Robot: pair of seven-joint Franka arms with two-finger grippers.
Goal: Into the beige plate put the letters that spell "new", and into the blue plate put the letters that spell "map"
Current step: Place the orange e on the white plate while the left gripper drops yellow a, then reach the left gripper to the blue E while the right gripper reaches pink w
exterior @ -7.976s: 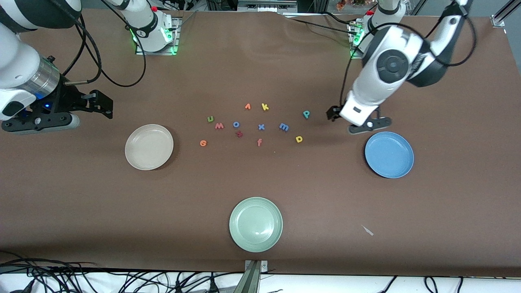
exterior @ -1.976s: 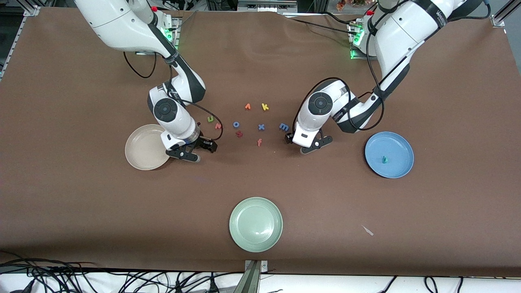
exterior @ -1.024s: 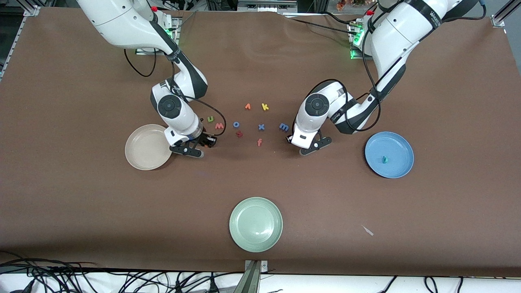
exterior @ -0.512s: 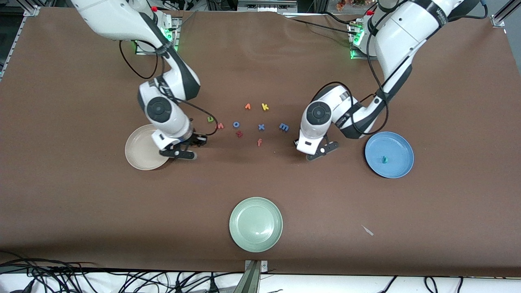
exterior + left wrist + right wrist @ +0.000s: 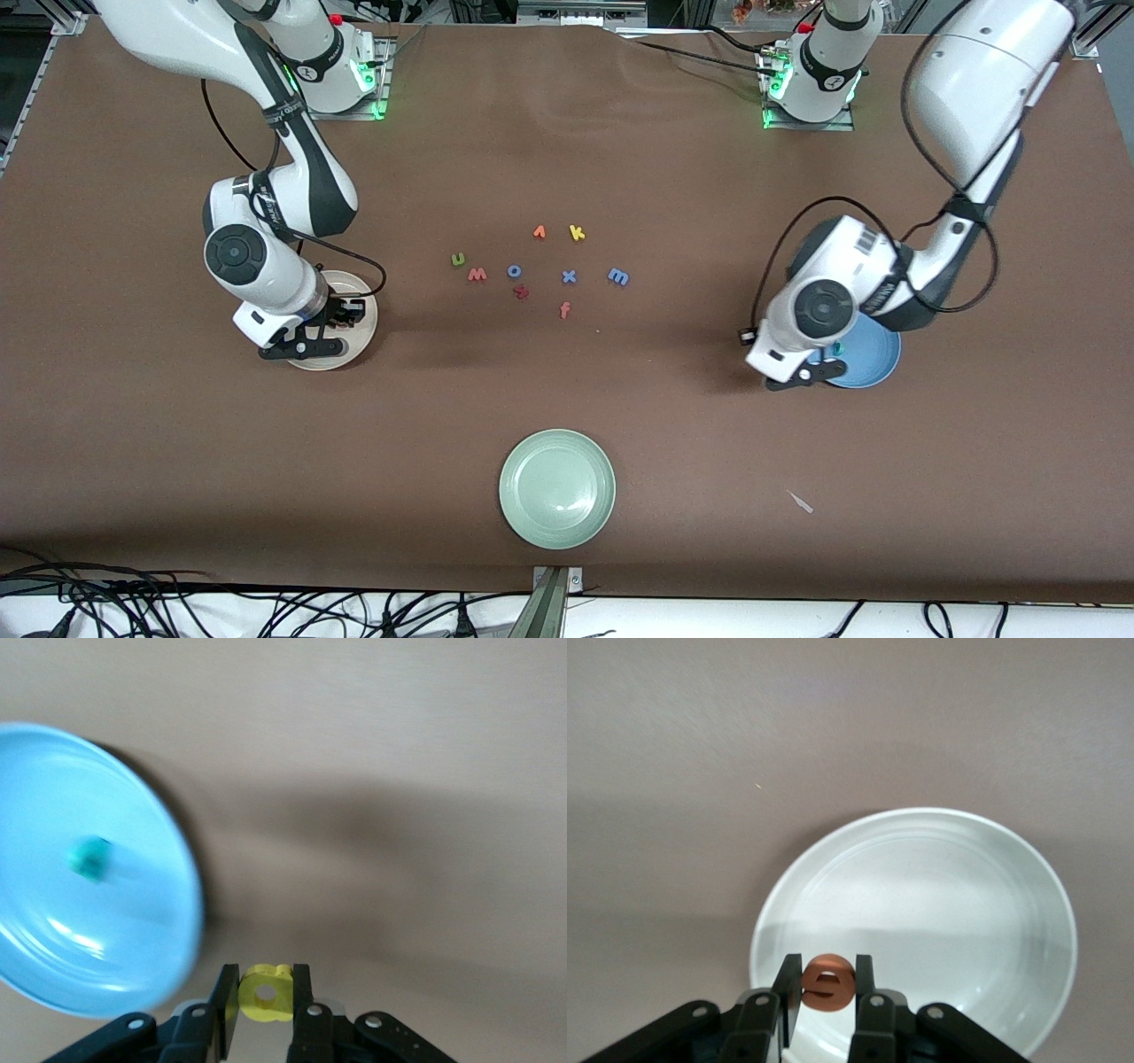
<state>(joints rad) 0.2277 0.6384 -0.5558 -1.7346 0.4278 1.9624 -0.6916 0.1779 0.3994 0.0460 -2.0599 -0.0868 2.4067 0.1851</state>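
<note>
While the orange e (image 5: 827, 982) is pinched between the fingers of the right gripper (image 5: 341, 312), that gripper is held over the beige plate (image 5: 354, 347), just inside its rim in the right wrist view. The plate (image 5: 921, 904) is otherwise bare in that view. The yellow a (image 5: 267, 993) is clamped in the left gripper (image 5: 267, 1001), which is seen at the edge of the blue plate (image 5: 873, 363), just outside the rim that faces the letters. The teal p (image 5: 89, 857) lies in the blue plate (image 5: 80, 930).

On the brown table (image 5: 567, 399), between the two plates, the remaining letters are laid out loosely. The green n (image 5: 458, 259) and the pinkish-red w (image 5: 477, 274) are found toward the right arm's end of the group, and the blue m (image 5: 618, 276) toward the left arm's end. Among them are seen a blue o (image 5: 515, 270), a blue x (image 5: 569, 276), a dark red letter (image 5: 521, 291), a yellow k (image 5: 577, 233), an orange arrow-like letter (image 5: 539, 232) and an orange f (image 5: 564, 310). A pale green plate (image 5: 557, 488) is set nearer to the front camera than the letters.
</note>
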